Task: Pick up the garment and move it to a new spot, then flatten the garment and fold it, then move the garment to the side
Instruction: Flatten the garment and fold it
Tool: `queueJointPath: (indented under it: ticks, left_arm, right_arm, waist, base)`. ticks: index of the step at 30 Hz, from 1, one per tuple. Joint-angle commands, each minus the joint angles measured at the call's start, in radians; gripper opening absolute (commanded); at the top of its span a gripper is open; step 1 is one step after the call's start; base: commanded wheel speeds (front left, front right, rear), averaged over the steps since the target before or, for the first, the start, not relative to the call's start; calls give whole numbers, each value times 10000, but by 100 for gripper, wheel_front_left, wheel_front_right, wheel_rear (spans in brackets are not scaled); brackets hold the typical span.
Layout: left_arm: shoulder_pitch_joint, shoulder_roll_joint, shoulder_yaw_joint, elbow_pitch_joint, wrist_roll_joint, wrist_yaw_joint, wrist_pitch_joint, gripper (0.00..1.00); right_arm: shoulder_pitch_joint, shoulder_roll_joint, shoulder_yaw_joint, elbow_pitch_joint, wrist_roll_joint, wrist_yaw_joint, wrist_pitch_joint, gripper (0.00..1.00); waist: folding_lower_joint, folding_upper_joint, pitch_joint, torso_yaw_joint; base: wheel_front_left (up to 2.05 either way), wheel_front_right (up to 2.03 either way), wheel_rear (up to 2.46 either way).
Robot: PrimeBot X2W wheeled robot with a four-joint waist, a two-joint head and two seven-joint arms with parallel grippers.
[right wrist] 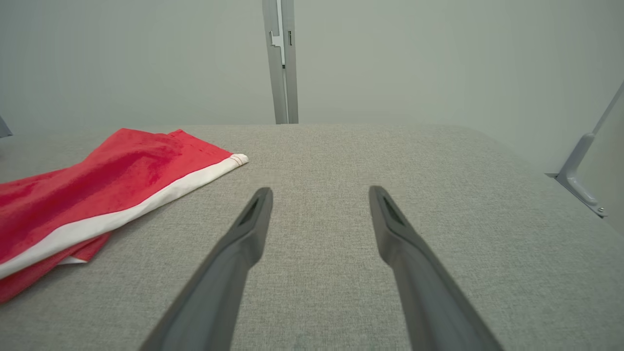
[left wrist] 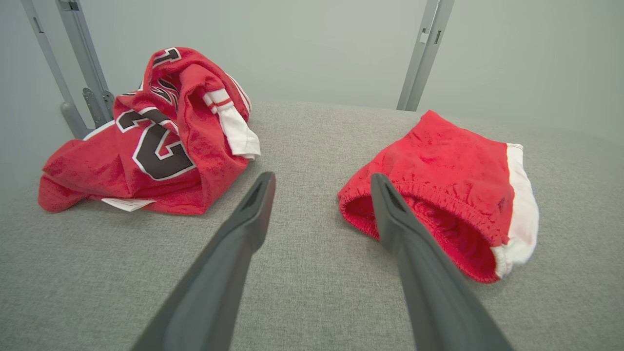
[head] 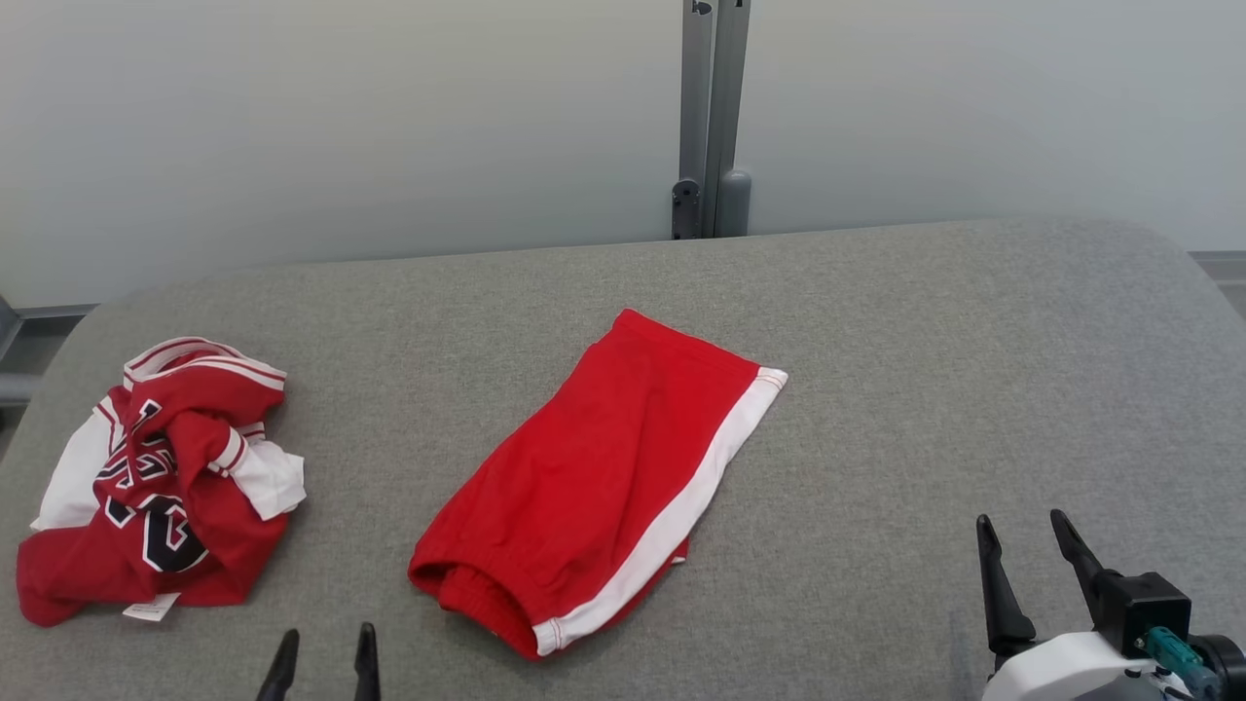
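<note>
My left fingers (head: pixel 366 662) stood spread wide and empty at the near edge of the grey surface (head: pixel 925 389). My right fingers (head: pixel 995 594) were just as wide apart, holding nothing, low over bare fabric at the near right. A little beyond my left fingers, and clear of them, lay the red shorts (head: pixel 594 477) in the middle of the surface. They lay flat, one leg on the other, with the elastic waistband toward me and the white side stripe along their right edge. Well apart to their left sat the red jersey (head: pixel 165 487) in a crumpled heap, dark numerals up and a white label at its near edge. Past the far edge rose a grey metal post (head: pixel 713 117) against a pale wall (head: pixel 292 117).
</note>
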Motion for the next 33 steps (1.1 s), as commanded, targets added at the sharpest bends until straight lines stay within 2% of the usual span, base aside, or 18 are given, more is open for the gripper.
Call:
queueJointPath:
  ticks: [1, 3, 6, 12, 16, 25, 33]
  left_arm:
    - [0, -10, -268, 125, -120, -20, -30, 100]
    - [-9, 151, -581, 198, -334, -21, -32, 100]
    - [-94, 392, -1463, 197, -708, -23, 151, 100]
    - [-598, 948, -3390, -687, -1592, -11, 1746, 100]
    - [-1161, 1060, -4106, -916, -2035, -12, 2485, 100]
    - [-2236, 808, -4571, -101, -2105, 17, 2710, 100]
    - [-2828, 713, -5212, 158, -2268, -5, 2783, 100]
  right_arm:
    - [-225, 11, -17, 168, 133, 1, -10, 100]
    - [-581, -32, 164, 443, 177, 1, -12, 100]
    - [-1351, -459, 738, 1234, 140, 1, 279, 100]
    - [-3452, -1286, 2031, 2182, 580, -1, 1959, 100]
    - [-4794, -1609, 2666, 2492, 917, -1, 2577, 100]
    - [-6705, -1970, 3871, 3560, 1211, -1, 3404, 100]
    - [-7484, -2211, 4438, 4283, 1558, -1, 3861, 100]
  waist:
    - [0, -1, 13, 15]
    - [0, -1, 55, 26]
    - [0, -1, 151, 103]
    - [0, -1, 639, 404]
    - [0, -1, 1272, 604]
    - [0, -1, 2491, 919]
    - [0, -1, 3339, 1276]
  base:
    - [0, 0, 0]
    - [0, 0, 0]
    - [0, 0, 0]
    - [0, 0, 0]
    - [0, 0, 0]
    - [0, 0, 0]
    - [0, 0, 0]
